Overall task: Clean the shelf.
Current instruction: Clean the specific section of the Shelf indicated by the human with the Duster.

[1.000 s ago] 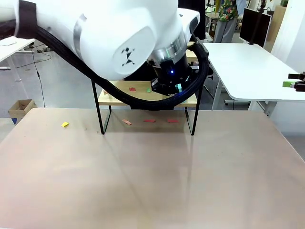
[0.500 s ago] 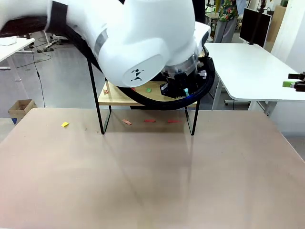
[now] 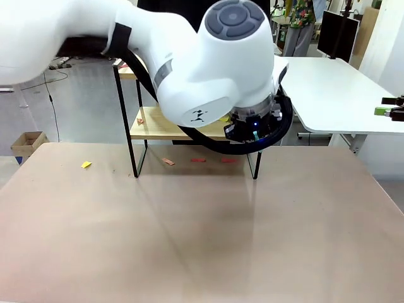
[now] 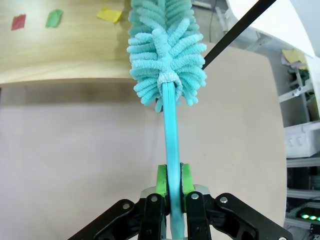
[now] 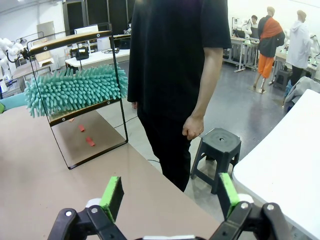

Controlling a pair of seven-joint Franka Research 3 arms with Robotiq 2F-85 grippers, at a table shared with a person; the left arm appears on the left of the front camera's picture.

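We faced a beige table (image 3: 189, 240) in a workshop. Our left gripper (image 4: 173, 180) clamped a duster (image 4: 167, 50) reaching onto the shelf (image 4: 75, 55) ahead. Our right gripper (image 5: 170, 195) gaped empty.

**Three cameras meeting on one shelf**

The front camera is looking across the beige tabletop (image 3: 189, 240) at the shelf (image 3: 151, 126) near the far edge, with the left arm (image 3: 214, 76) looming close to its lens. The left wrist camera is peering along the left gripper (image 4: 168, 175) and the teal duster (image 4: 167, 50), close to the shelf's lower board. The right wrist camera is facing past the right gripper (image 5: 170, 192) from farther off, sharing shelf and duster, with a person (image 5: 175, 75) standing beyond.
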